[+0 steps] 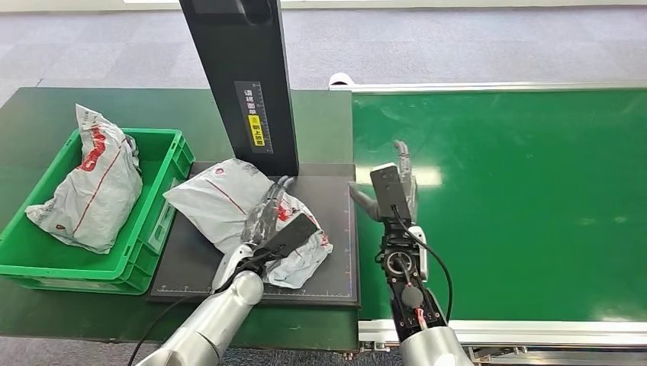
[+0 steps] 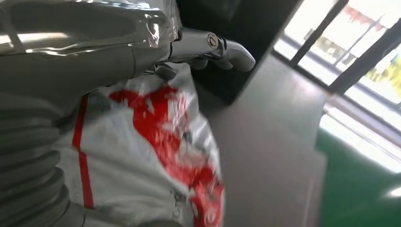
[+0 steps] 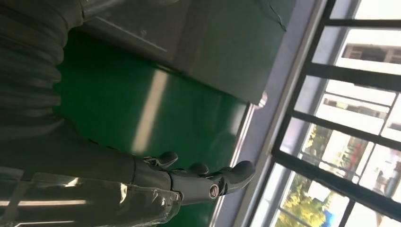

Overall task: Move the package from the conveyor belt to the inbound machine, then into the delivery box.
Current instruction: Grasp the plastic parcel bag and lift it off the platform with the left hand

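Silver forearms enter from the lower edge of the head view. Left hand (image 1: 268,221) lies on top of the package (image 1: 229,200), a grey-white plastic mailer with red print; its fingers are laid over the crumpled bag, and the left wrist view shows the package (image 2: 142,161) pressed close under the hand (image 2: 94,52), with one finger (image 2: 227,47) reaching past its edge, though a closed grip cannot be confirmed. This package rests on the dark platform of the inbound machine (image 1: 336,229), just in front of the machine's black upright column (image 1: 244,76) with its yellow label. Right hand (image 1: 397,187) hovers over the green conveyor belt (image 1: 519,198) near the platform's edge, fingers extended and apart, holding nothing; the right wrist view shows the same hand (image 3: 189,182) with fingers (image 3: 234,172) loosely spread above the belt (image 3: 142,109). To the left, a green delivery box (image 1: 164,221) on the dark green table (image 1: 30,122) contains a second grey-white package (image 1: 88,187) with red markings, leaning against the box's far wall.
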Robot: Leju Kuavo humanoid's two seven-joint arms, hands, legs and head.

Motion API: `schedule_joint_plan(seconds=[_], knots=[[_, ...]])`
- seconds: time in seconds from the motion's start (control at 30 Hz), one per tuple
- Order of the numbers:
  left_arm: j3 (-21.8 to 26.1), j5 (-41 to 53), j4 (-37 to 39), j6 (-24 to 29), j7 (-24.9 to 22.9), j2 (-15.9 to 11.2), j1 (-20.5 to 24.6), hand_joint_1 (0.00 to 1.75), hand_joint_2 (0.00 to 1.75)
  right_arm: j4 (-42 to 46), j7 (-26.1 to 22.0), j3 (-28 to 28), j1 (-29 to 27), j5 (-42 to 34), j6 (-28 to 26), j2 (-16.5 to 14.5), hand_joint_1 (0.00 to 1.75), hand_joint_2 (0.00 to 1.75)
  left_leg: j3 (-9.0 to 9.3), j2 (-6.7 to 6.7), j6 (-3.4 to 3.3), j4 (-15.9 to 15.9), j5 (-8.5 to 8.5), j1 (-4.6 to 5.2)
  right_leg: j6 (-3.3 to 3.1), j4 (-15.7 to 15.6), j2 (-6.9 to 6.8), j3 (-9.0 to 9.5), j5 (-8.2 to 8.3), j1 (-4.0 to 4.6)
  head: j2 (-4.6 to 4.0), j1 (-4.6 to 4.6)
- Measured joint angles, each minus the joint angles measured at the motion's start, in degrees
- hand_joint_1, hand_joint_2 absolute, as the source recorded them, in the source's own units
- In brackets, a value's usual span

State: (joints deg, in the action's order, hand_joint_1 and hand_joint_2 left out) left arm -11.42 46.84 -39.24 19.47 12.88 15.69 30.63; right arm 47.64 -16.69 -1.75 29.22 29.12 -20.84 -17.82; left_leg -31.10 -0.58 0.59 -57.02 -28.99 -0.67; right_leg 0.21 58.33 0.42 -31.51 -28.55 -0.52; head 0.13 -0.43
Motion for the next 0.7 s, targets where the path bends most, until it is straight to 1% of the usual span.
schedule_joint_plan(seconds=[0.03, 0.07, 0.13, 0.23, 0.37, 0.47, 0.6, 0.7], knots=[[-0.8, 1.9, 1.5, -0.8, -1.5, 0.1, 0.6, 1.37, 1.75, -1.2, -0.2, 0.0, 0.1, -0.5, 1.8, -0.3, 0.00, 1.75, 0.00, -0.01, 0.00, 0.0, 0.00, 0.00, 0.00, 0.0, 0.00, 0.00, 0.00, 0.00, 0.00, 0.00], [-1.5, 3.5, 2.9, -1.7, -2.5, 0.2, 1.2, 1.66, 1.75, -2.3, -0.5, 0.1, 0.1, -1.2, 3.6, -0.6, 0.00, 1.75, -0.01, -0.01, 0.00, 0.0, 0.00, 0.00, 0.00, 0.0, 0.00, 0.00, 0.00, 0.00, 0.00, 0.00], [-2.6, 5.4, 5.0, -2.6, -3.3, 0.3, 2.1, 1.71, 1.75, -4.4, -1.2, 0.1, 0.1, -2.1, 6.0, -1.1, 0.00, 1.75, -0.01, -0.02, 0.00, 0.0, 0.00, 0.00, 0.00, 0.0, -0.01, 0.02, -0.01, 0.00, -0.01, 0.00], [-3.4, 6.0, 6.9, -2.6, -3.0, 0.3, 2.8, 1.74, 1.75, -6.8, -2.4, 0.1, 0.1, -2.9, 6.5, -1.7, 0.00, 1.75, 0.02, -0.03, 0.00, 0.0, 0.00, 0.01, 0.00, 0.0, -0.01, 0.08, -0.01, 0.00, -0.01, 0.02], [-3.6, 6.1, 7.9, -1.6, -1.8, 0.4, 3.2, 1.75, 1.75, -8.3, -4.9, 0.2, 0.1, -4.1, 7.8, -1.8, 0.00, 1.75, 0.07, -0.03, -0.02, 0.0, 0.01, 0.02, 0.01, 0.0, -0.01, 0.14, 0.00, -0.02, 0.00, 0.02], [-3.5, 5.7, 8.0, -0.1, 0.0, 0.4, 3.2, 1.75, 1.75, -8.6, -6.2, 0.2, 0.0, -4.4, 8.6, -1.8, 0.00, 1.75, 0.08, -0.03, -0.03, 0.0, 0.02, 0.02, 0.01, 0.0, -0.01, 0.14, 0.00, -0.02, 0.00, 0.01], [-2.7, 3.7, 7.9, 3.9, 4.5, 0.6, 2.7, 1.75, 1.75, -8.6, -7.0, 0.3, -0.4, -5.0, 8.6, -1.8, 0.00, 1.75, 0.04, -0.03, -0.02, 0.0, 0.02, 0.02, 0.00, 0.0, -0.01, 0.09, 0.00, -0.01, 0.00, 0.01], [-1.8, 2.0, 6.5, 10.5, 9.6, 0.9, 1.5, 1.75, 1.75, -8.6, -8.1, 0.4, -0.6, -5.8, 8.6, -1.8, 0.00, 1.75, -0.03, -0.01, -0.02, 0.0, 0.02, 0.01, 0.00, 0.0, 0.00, -0.01, 0.00, -0.01, 0.00, 0.01]])
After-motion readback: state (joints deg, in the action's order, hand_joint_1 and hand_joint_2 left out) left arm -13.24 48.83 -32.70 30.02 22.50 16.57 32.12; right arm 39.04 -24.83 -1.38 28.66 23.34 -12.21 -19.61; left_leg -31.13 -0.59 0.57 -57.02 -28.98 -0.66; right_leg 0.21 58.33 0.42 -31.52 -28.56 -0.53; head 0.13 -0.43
